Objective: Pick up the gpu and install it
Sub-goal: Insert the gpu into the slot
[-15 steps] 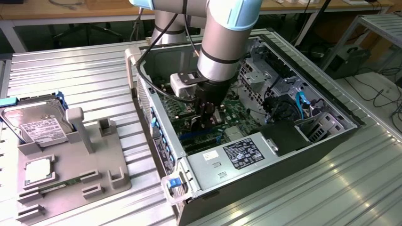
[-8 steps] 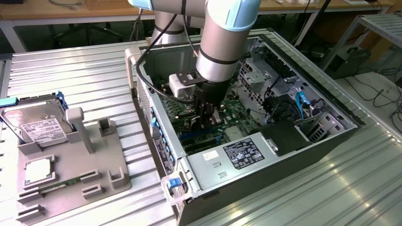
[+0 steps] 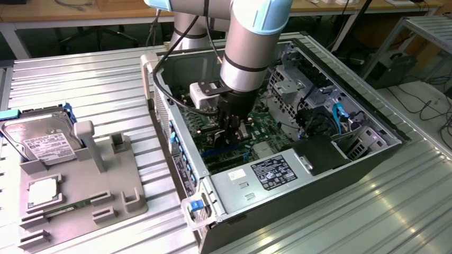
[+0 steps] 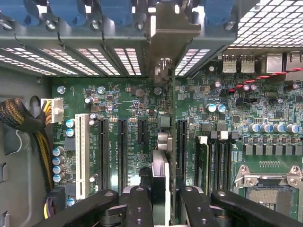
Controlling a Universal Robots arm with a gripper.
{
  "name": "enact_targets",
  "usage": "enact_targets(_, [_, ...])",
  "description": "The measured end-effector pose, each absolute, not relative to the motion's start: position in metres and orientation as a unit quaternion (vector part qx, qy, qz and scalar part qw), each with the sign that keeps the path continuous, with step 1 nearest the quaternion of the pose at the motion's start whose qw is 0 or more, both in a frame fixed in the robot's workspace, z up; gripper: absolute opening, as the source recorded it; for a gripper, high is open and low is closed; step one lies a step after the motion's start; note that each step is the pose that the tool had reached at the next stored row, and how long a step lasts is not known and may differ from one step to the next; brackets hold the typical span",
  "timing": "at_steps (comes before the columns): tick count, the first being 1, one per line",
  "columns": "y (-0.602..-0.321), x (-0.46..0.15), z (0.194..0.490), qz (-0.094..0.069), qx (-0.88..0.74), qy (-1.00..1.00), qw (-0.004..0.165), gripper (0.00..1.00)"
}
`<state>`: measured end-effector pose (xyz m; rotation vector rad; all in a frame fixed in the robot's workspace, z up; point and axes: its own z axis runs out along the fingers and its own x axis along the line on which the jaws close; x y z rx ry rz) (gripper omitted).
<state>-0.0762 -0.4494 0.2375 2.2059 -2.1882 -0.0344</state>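
Black gripper [image 4: 160, 201] fingers [image 4: 137, 205] nearest wrist camera, clamped on gpu [image 4: 161, 142], held edge-on, bracket toward case rear wall. Card deep inside open computer case [image 3: 367, 114], just above motherboard [image 4: 113, 99] slots. Risks, my guess: card edge missing slot [image 4: 182, 146], bracket snagging rear opening, tilted card jamming connector or scraping capacitors [image 4: 59, 165].

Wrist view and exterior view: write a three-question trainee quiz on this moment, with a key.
1. True or false: the hard drive lies inside the computer case.
2. The gripper is shut on: A) the gpu; B) a memory stick; C) a cable.
3. Fill in: the held card hangs edge-on over the green ____.

Key: 1. False, it sits in a grey holder outside the case. 2. A. 3. motherboard.
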Motion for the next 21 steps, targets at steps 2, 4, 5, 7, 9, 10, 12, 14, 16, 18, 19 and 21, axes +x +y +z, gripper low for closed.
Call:
enact_targets(2, [-0.4490,-0.0761,0.2375,-0.011,0.710,-0.704,0.017,0.27])
enact_targets(4, [-0.4490,-0.0761,0.2375,-0.011,0.710,-0.704,0.017,0.27])
enact_targets(5, [-0.4489,-0.0762,0.2375,-0.011,0.710,-0.704,0.017,0.27])
enact_targets(7, [-0.4489,-0.0762,0.2375,-0.011,0.710,-0.704,0.017,0.27])
enact_targets(9, [-0.4489,-0.0762,0.2375,-0.011,0.710,-0.704,0.017,0.27])
enact_targets(10, [-0.4489,-0.0762,0.2375,-0.011,0.710,-0.704,0.017,0.27])
enact_targets(12, [-0.4490,-0.0762,0.2375,-0.011,0.710,-0.704,0.017,0.27])
enact_targets(14, [-0.4499,-0.0762,0.2375,-0.012,0.709,-0.705,0.017,0.27])
enact_targets(16, [-0.4511,-0.0762,0.2375,-0.011,0.709,-0.705,0.017,0.27])
enact_targets(18, [-0.4516,-0.0762,0.2375,-0.011,0.708,-0.706,0.017,0.27])
enact_targets(19, [-0.4518,-0.0762,0.2375,-0.011,0.708,-0.706,0.017,0.27])
enact_targets(21, [-0.4524,-0.0761,0.2375,-0.012,0.707,-0.707,0.017,0.27])
